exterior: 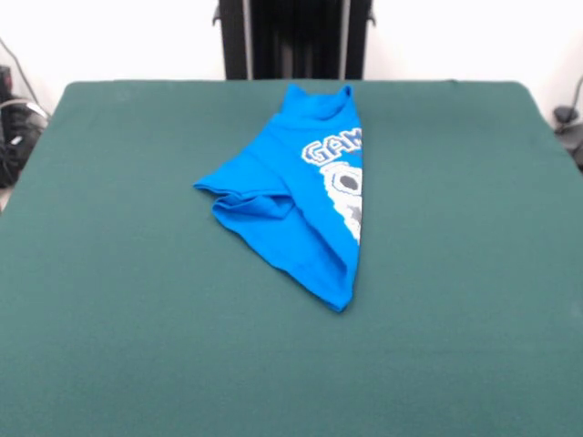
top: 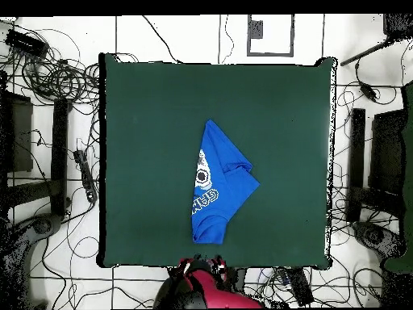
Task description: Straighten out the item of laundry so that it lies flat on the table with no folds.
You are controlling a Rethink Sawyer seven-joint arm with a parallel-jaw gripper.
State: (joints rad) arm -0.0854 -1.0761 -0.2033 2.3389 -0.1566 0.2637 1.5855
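Blue T-shirt [exterior: 301,196] folded in half, mid-table [exterior: 109,319], nearer robot's edge. We can't see gripper in front view — arm pulled back. We'd grab top layer's loose edge, peel it open slowly.

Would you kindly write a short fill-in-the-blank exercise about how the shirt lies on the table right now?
1. The T-shirt is bright ____ in colour.
2. It lies on a table covered in dark ____ cloth.
3. The shirt is not flat: it is ____ over, so only part of its white lettering shows.
4. The print's visible letters are G, A and ____.

Missing words: blue; green; folded; M
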